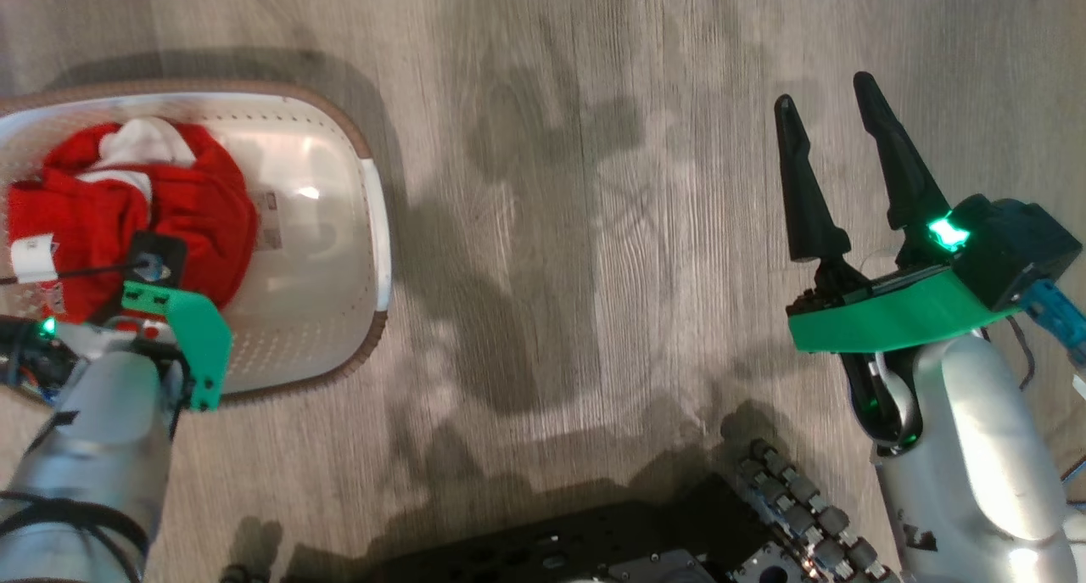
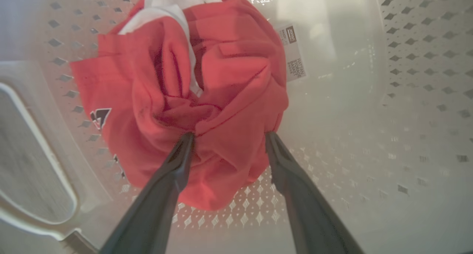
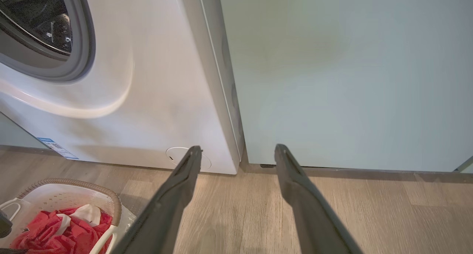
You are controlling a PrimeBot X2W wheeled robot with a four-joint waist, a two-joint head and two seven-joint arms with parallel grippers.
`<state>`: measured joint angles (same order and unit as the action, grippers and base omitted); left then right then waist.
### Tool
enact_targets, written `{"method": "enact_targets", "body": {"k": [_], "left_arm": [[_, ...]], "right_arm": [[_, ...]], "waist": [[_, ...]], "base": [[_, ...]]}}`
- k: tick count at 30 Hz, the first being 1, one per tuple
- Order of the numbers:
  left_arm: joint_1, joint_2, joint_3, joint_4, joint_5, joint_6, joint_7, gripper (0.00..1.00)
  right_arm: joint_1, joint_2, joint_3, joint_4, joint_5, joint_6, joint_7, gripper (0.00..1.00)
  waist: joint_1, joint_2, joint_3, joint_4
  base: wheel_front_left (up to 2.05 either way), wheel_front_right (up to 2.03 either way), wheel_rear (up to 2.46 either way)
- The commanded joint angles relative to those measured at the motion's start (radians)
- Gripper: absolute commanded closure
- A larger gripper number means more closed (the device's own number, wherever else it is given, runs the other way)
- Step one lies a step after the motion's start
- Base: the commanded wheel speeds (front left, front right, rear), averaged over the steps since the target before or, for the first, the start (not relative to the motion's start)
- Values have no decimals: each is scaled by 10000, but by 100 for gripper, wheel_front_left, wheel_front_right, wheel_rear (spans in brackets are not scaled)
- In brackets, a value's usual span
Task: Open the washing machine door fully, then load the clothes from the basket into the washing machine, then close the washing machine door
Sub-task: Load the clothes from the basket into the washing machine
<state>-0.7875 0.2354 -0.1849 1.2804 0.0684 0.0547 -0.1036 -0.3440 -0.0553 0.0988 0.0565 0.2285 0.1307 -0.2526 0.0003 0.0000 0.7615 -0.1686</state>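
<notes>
Your left pincer [image 2: 229,135] is down inside the basket [image 2: 406,98]. Its fingers are spread and both tips hover above the red clothes [image 2: 229,80], with nothing between them, so it's released, not clenched. The whole heap lies right under and ahead of that pincer, with the white piece at the far side. Across the floor [image 1: 551,227], your right pincer [image 1: 823,91] hangs released and empty. Ahead of it and off to its left stands the washing machine [image 3: 147,80], with its gasket and drum mouth bare, so I'd call the door-opening step done. With the heap in the basket, loading is yours to do, then closing.
</notes>
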Motion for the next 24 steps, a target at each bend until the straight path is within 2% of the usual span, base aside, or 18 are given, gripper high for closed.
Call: {"method": "enact_targets", "body": {"k": [1, 9, 17, 18, 20, 24], "left_arm": [[39, 579, 192, 21, 23, 121, 108, 0], [-433, 1059, 159, 73, -76, 283, 313, 0], [-734, 1218, 189, 95, -326, 149, 647, 0], [-748, 1224, 205, 97, -374, 114, 740, 8], [-762, 1248, 169, 99, -401, 42, 846, 100], [-731, 1289, 142, 101, -495, -39, 877, 100]], "right_arm": [[115, 51, 223, -336, 30, 0, -92, 0], [-7, 51, 373, -486, 102, 0, -92, 0], [-111, 51, 490, -512, 202, 0, -92, 0], [-125, 51, 503, -508, 216, 0, -92, 0], [-160, 51, 525, -484, 248, 0, -92, 0], [-250, 51, 549, -430, 329, 0, -92, 0]], "waist": [[-3, 0, 317, -111], [-3, 0, 989, -283], [-3, 0, 1297, -443], [-3, 0, 1312, -465], [-3, 0, 1324, -503], [-3, 0, 1273, -558]], "base": [[0, 0, 0], [0, 0, 0], [0, 0, 0], [0, 0, 0], [0, 0, 0], [0, 0, 0]]}}
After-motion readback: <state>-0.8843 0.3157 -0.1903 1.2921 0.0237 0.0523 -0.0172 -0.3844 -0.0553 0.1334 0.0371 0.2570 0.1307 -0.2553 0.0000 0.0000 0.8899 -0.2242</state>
